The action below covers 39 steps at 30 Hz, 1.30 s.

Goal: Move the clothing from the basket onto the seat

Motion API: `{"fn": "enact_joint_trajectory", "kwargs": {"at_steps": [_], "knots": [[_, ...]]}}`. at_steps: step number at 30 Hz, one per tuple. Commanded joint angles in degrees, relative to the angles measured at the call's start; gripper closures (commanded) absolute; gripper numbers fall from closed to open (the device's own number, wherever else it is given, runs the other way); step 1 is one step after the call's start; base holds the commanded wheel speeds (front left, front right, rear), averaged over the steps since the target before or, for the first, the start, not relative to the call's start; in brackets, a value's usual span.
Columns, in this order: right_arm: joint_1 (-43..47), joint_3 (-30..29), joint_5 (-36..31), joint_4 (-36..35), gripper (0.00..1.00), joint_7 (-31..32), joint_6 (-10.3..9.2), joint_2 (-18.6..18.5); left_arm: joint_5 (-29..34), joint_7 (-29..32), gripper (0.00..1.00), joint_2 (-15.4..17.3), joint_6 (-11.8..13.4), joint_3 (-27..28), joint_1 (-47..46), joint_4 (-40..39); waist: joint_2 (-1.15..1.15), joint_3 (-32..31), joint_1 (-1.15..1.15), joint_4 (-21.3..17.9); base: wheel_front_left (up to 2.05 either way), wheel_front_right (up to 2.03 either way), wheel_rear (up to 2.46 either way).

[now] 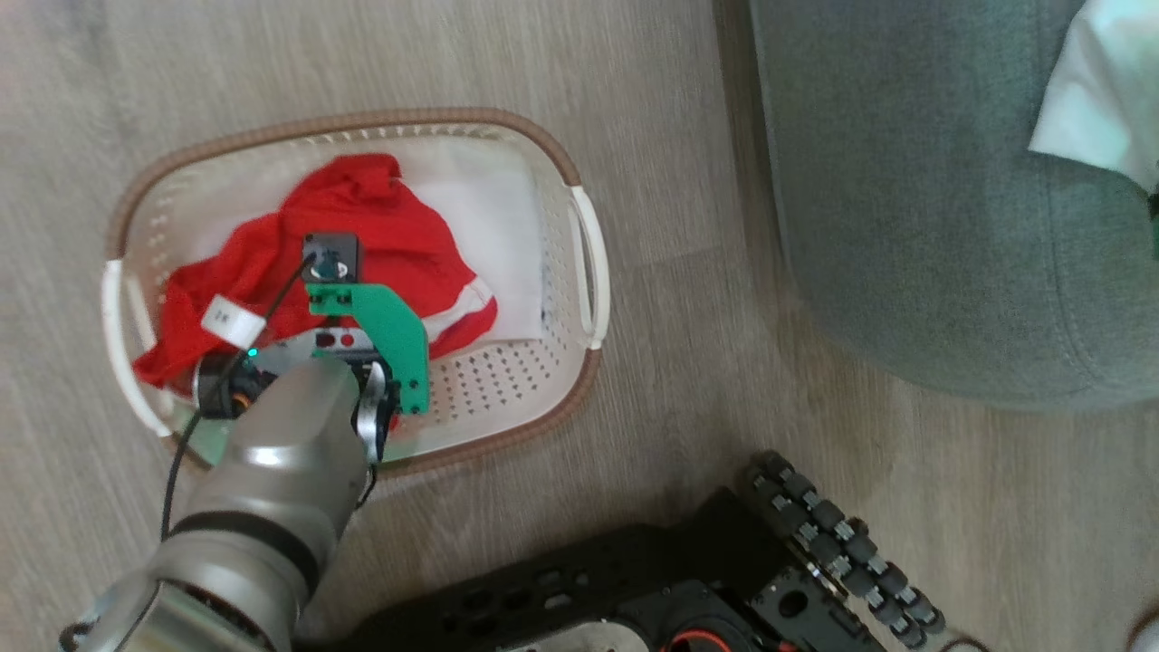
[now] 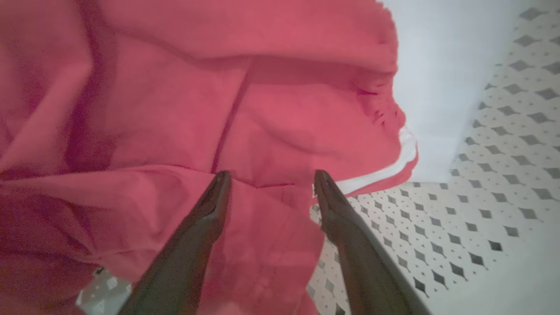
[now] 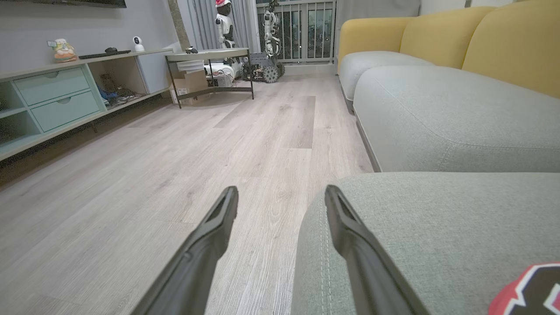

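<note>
The clothing point(image 1: 380, 217), a crumpled red garment with white-and-red striped trim, lies in the white perforated basket point(image 1: 362, 122) on the floor. My left arm point(image 1: 272, 453) reaches down into the basket from the near side. In the left wrist view my left gripper point(image 2: 272, 175) is open, its two dark fingers point(image 2: 197, 227) spread over the red clothing point(image 2: 175, 109); whether they touch it I cannot tell. The grey-green seat point(image 1: 905, 226) stands to the right. My right gripper point(image 3: 281, 189) is open and holds nothing, beside the seat's corner point(image 3: 437, 218). A red piece with black-and-white outline point(image 3: 529, 291) lies on that seat.
A flat white liner sheet point(image 1: 489, 217) lies under the clothing. A white cloth point(image 1: 1105, 91) rests on the seat's far right. My black wheeled base point(image 1: 688, 589) is just below the basket. Yellow-backed sofa cushions point(image 3: 481, 39), a low shelf unit point(image 3: 57, 96) and a table point(image 3: 210, 65) stand around the wood floor.
</note>
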Motion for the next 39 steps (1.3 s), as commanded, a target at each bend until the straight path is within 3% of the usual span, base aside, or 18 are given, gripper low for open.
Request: {"fn": "enact_joint_trajectory", "kwargs": {"at_steps": [1,11,13,16,17,28,39], "knots": [[1.0,-0.3,0.5,-2.1,0.0,-0.4,-0.01,-0.8,0.1,0.8,0.0,0.3,0.8,0.2,0.2,0.1,0.0,1.9,-0.01,-1.1,0.0,0.0,0.0],[-0.2,-1.9,0.9,-4.5,0.0,-0.4,-0.01,0.6,0.7,9.9,0.0,0.5,2.3,-2.3,-0.9,2.1,0.0,4.9,-0.01,-1.7,0.0,0.0,0.0],[-0.2,-2.1,0.8,-4.7,0.0,-0.4,-0.01,0.7,0.5,10.7,0.15,0.5,2.2,-2.4,-0.9,2.1,0.0,4.8,-0.01,-1.6,0.0,0.0,0.0],[-0.2,-2.2,0.9,-4.8,0.0,-0.4,-0.01,0.7,0.2,11.0,0.72,0.5,2.0,-2.4,-0.9,2.2,0.0,4.6,-0.01,-1.5,0.0,0.0,0.0],[-0.2,-2.2,0.9,-4.9,0.0,-0.4,-0.01,0.7,0.1,10.9,1.0,0.5,1.9,-2.4,-1.0,2.2,0.0,4.6,-0.01,-1.5,0.0,0.0,0.0],[0.2,-2.1,0.6,-4.3,0.0,-0.4,-0.01,0.9,-0.9,7.0,1.0,0.4,-0.7,-2.4,-0.6,2.3,0.0,1.4,-0.01,-1.1,0.0,0.0,0.0],[2.8,-0.6,-0.3,-2.6,0.0,-0.4,-0.01,1.2,-3.8,0.9,1.0,0.3,-5.1,-2.8,3.6,-0.1,0.0,-9.4,-0.01,0.2,0.0,0.0,0.0]]}}
